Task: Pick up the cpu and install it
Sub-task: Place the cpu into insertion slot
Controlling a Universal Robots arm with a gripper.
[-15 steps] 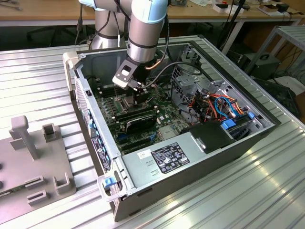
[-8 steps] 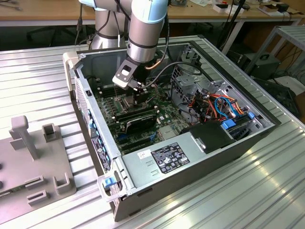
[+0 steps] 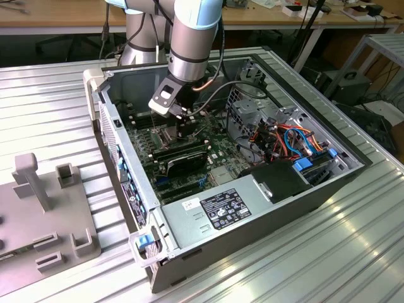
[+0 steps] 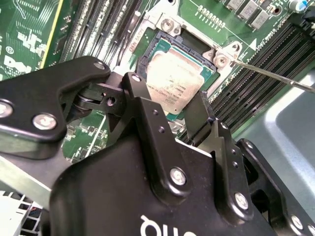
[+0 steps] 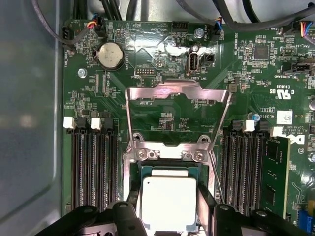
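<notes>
The cpu (image 4: 174, 73) (image 5: 170, 196), a thin square chip with a dull grey top, lies level right over the motherboard's square socket (image 4: 165, 24) (image 5: 167, 155). My gripper (image 4: 170, 98) (image 5: 170, 214) (image 3: 185, 129) reaches down into the open computer case, and its black fingers (image 4: 140, 96) press against two opposite edges of the chip. The gripper is shut on the cpu. The hinged metal socket frame (image 5: 177, 93) stands swung open beyond the socket. I cannot tell whether the chip is fully seated.
Black memory slots (image 5: 93, 167) (image 4: 261, 54) flank the socket, with a memory stick (image 5: 275, 167) in one. A thin metal lever (image 4: 268, 74) juts out beside the socket. The case (image 3: 189, 252) holds a power supply (image 3: 221, 208) and coloured cables (image 3: 290, 136). A grey fixture (image 3: 38, 208) sits at the exterior view's left.
</notes>
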